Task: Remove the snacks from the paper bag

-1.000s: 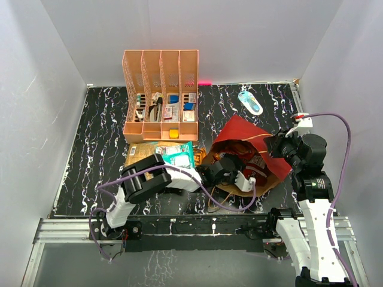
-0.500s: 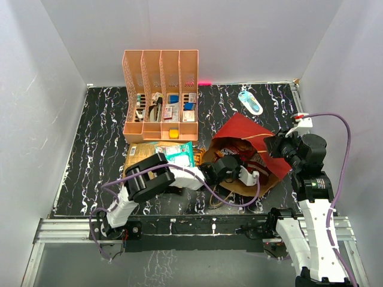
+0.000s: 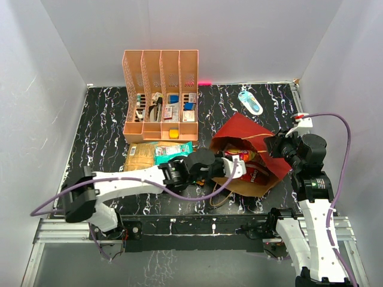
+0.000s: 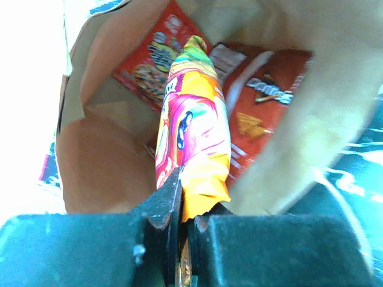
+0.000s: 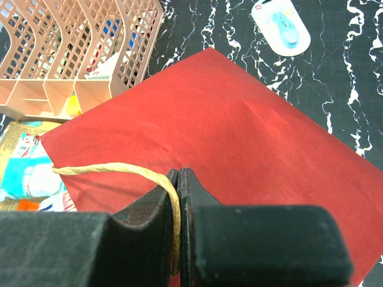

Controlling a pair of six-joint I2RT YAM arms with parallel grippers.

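1. The left gripper (image 4: 182, 203) is pressed together on the bottom edge of the orange-red candy bag (image 4: 194, 119), pinching the foil between its two fingers.
2. In the left wrist view, the candy bag's long axis runs straight from the jaws at 6 o'clock up to 12 o'clock, so its free end points deeper into the paper bag (image 3: 242, 128).
3. The paper bag lies on its side on the table (image 3: 102, 137), and in the top view its brown mouth opens toward about 8 o'clock, facing the left arm.
4. Two red chip bags (image 4: 257, 119) lie behind the candy bag inside the paper bag, at about 11 and 2 o'clock in the left wrist view.
5. The right gripper (image 5: 179, 179) is closed on the thin loop handle (image 5: 108, 169) and holds the red upper side of the paper bag up from the 3 o'clock side.
6. My judgement is that the next move is a straight pull back along the candy bag's own axis, toward 8 or 9 o'clock in the top view.
7. A gold chip bag (image 3: 139, 156) and a teal-and-white packet (image 3: 172, 150) lie out on the table at 9 o'clock from the mouth.
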